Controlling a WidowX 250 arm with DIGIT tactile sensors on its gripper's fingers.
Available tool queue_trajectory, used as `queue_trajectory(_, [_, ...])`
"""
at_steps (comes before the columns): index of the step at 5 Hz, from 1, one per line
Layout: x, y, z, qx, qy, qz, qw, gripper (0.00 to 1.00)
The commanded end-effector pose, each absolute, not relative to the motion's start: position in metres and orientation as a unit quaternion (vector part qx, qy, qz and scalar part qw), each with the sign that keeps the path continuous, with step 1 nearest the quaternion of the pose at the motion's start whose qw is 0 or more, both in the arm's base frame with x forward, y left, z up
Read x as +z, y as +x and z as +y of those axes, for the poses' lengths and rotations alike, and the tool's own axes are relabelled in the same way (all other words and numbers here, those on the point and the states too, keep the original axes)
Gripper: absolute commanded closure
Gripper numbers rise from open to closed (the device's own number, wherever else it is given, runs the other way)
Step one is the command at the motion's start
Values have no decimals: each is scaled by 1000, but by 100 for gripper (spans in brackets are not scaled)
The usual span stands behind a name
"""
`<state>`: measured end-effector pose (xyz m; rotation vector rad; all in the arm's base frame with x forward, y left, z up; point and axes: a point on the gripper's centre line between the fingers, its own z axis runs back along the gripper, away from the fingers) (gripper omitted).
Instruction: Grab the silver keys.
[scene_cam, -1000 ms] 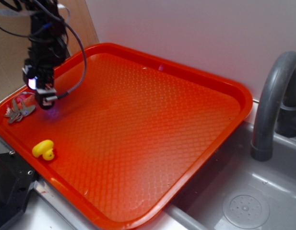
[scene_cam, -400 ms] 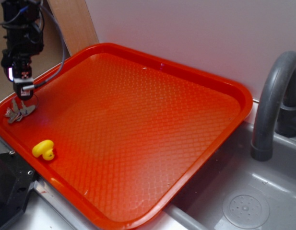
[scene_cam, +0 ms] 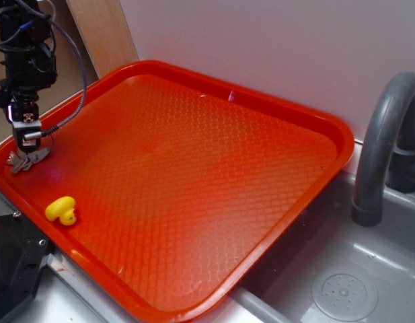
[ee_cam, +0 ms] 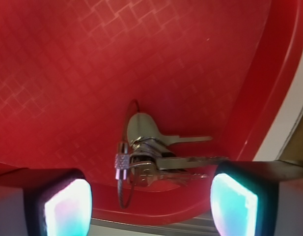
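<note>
1. Hanging over the near-left corner of the orange tray (scene_cam: 194, 182), the gripper (scene_cam: 27, 138) points down at a slant right above the silver keys (scene_cam: 22, 160); its black arm (scene_cam: 22, 54) and cables rise out of the top of the exterior view
2. wrist view shows the fingers (ee_cam: 68, 206) spread wide apart, one glowing pad on each side of the bunch, gripping nothing; can't tell if they touch the tray floor
3. keys lie flat on the tray, fanned out on a thin wire ring (ee_cam: 124, 189), blades aimed at the raised rim, just beside it
4. yellow duck (scene_cam: 61, 210) sits further along the same tray edge, apart from the keys
5. grey faucet (scene_cam: 385, 148) and sink (scene_cam: 342, 282) are off past the tray's other end
</note>
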<state>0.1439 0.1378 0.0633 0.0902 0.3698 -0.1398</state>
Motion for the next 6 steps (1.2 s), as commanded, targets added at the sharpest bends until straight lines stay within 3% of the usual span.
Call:
queue_trajectory(1, [64, 150, 131, -75, 81, 173, 979, 0])
queue_trajectory(2, [59, 152, 129, -79, 82, 173, 978, 12])
queue_trajectory(3, [57, 154, 129, -80, 83, 174, 978, 100])
queue_trajectory(5, [56, 154, 135, -73, 84, 186, 976, 100])
queue_trajectory(6, [60, 155, 132, -77, 90, 176, 977, 100])
